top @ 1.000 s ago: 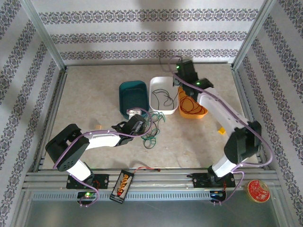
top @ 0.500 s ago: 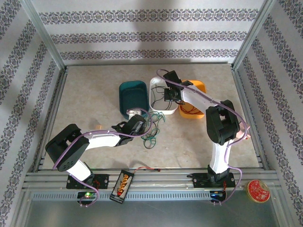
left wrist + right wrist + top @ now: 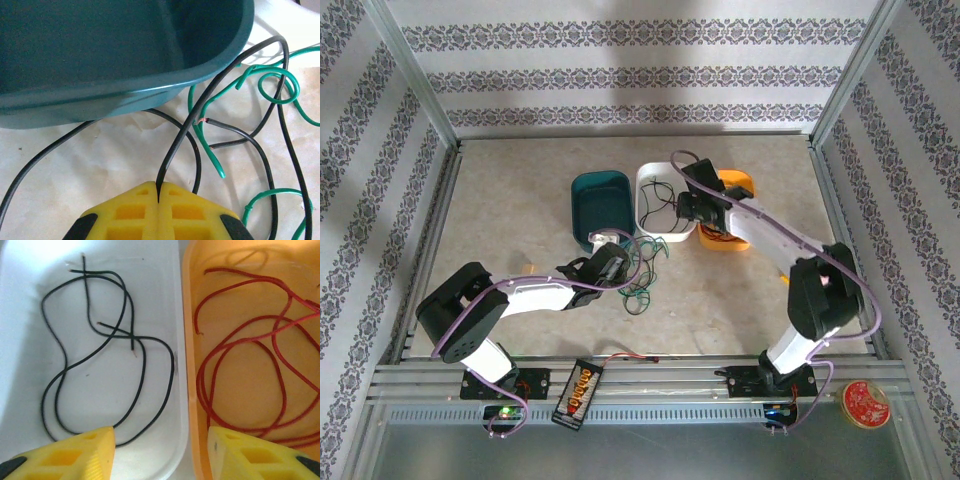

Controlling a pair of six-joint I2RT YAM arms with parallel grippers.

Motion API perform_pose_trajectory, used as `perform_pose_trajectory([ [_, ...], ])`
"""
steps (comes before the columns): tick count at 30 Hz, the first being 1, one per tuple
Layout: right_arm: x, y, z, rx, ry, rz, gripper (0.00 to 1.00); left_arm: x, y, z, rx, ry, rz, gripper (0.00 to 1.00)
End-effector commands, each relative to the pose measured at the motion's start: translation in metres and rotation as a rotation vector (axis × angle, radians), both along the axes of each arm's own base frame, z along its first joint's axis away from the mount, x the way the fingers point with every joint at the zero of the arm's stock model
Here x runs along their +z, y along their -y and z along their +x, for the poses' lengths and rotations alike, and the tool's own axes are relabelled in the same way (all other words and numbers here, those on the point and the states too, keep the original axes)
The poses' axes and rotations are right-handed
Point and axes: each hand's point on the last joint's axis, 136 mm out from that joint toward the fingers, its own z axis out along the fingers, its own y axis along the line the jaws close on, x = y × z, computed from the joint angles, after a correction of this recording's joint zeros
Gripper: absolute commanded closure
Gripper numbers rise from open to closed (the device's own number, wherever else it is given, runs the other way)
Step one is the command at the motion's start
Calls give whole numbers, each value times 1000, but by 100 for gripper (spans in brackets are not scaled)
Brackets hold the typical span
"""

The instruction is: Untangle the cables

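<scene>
The right gripper (image 3: 160, 440), wide and empty, had swung back over the seam between white tray (image 3: 165, 290) and orange tray (image 3: 235, 385). The left gripper (image 3: 158, 197) pinched a black cable (image 3: 165, 167), likely next.

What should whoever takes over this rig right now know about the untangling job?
Left claw: shut on a black cable by the teal tray, which looks empty.
Right claw: open, empty, above the seam between white tray and orange tray.
Done: black cables lie in the white tray, red cables in the orange.
To do: green cables and black ones lie tangled on the table; separate and sort them.
</scene>
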Motion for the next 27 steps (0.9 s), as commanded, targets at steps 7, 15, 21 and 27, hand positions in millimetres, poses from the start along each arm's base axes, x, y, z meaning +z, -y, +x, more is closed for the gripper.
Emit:
perform_pose_trajectory([
  [7,-50,-86,-111,442,-154,78,50,7,4,2,1,35,-10,100],
  [15,-105,-98,-108,369,-271,54,59,8,5,2,-1,29,-13,100],
  [21,-111,-102,-97,360,-273,26,62,9,3,0,0,31,-7,100],
  [27,-112,-102,-94,349,-270,30,63,7,4,1,-4,28,-9,100],
])
